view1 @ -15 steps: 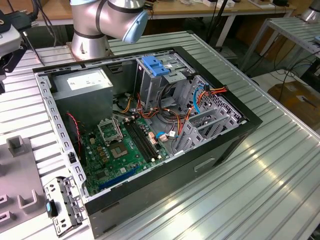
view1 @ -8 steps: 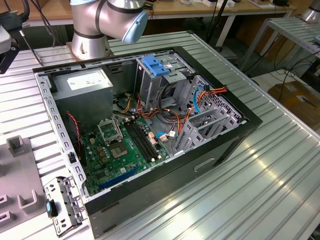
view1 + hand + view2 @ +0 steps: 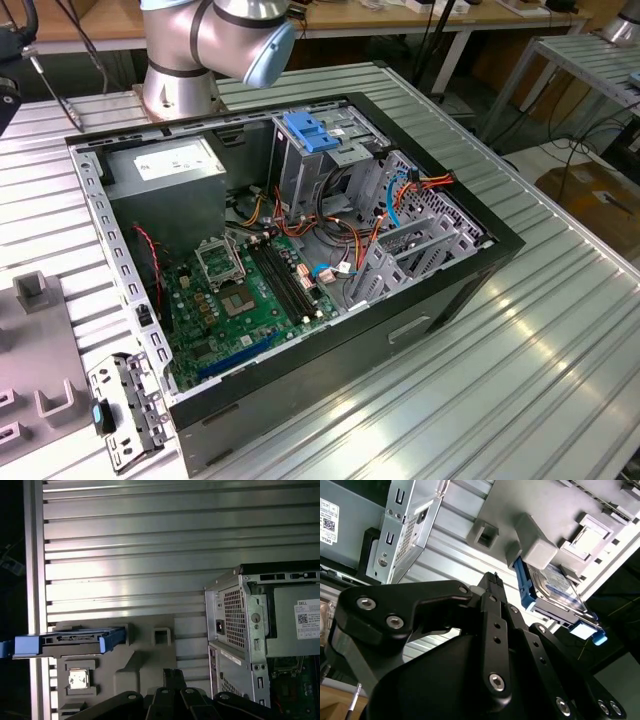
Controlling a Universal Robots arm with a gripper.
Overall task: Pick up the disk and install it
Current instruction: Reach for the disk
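The disk [image 3: 553,583], a flat metal drive in blue carrier rails, rests on its edge in a slot of the grey fixture plate [image 3: 536,547]. In the first wrist view the disk [image 3: 70,641] shows edge-on beside the open computer case [image 3: 235,625]. My gripper [image 3: 492,578] hangs above the ribbed table between the case and the fixture, a short way from the disk. Its black fingers meet at the tip, shut with nothing held, as at the gripper [image 3: 172,673] in the first wrist view. The tall metal drive cage [image 3: 300,175] with a blue latch [image 3: 315,135] stands inside the case.
The open case [image 3: 470,265] lies on an aluminium table [image 3: 540,370] with motherboard, power supply [image 3: 165,170] and cables exposed. A loose metal bracket [image 3: 125,410] lies by its corner. A processor chip [image 3: 78,679] sits in the fixture plate [image 3: 40,350]. The arm's base [image 3: 180,60] stands behind the case.
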